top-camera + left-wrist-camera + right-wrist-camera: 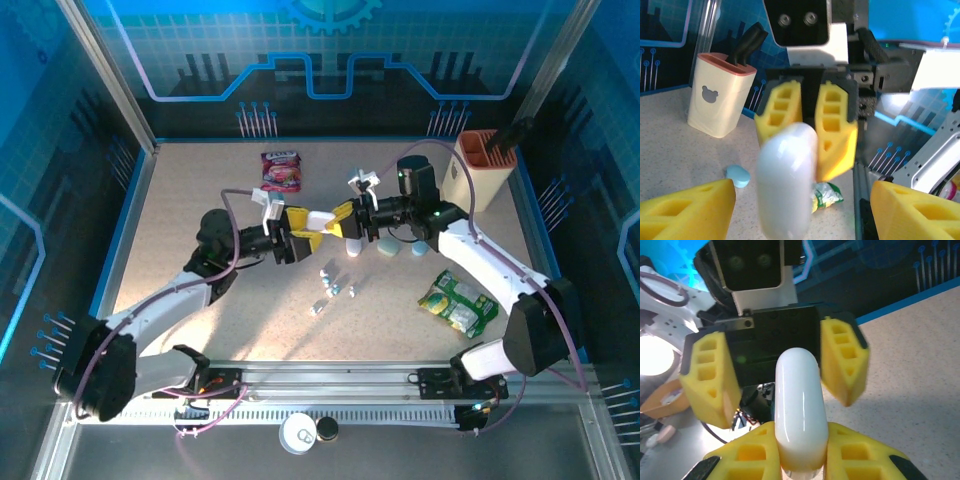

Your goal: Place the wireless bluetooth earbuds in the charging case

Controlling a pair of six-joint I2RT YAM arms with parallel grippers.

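Cool blue light is tinting the enclosure walls (60, 200), while white glare is pooling on the near-left worktop (255, 325). In the left wrist view the white charging case (785, 185) is blurring at close range.

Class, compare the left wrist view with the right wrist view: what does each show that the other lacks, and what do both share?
Left wrist: a cream holder, a pale-blue case and a green packet on the table. Right wrist: the left gripper head-on, open. Both: the white case, with the right gripper shut on it.
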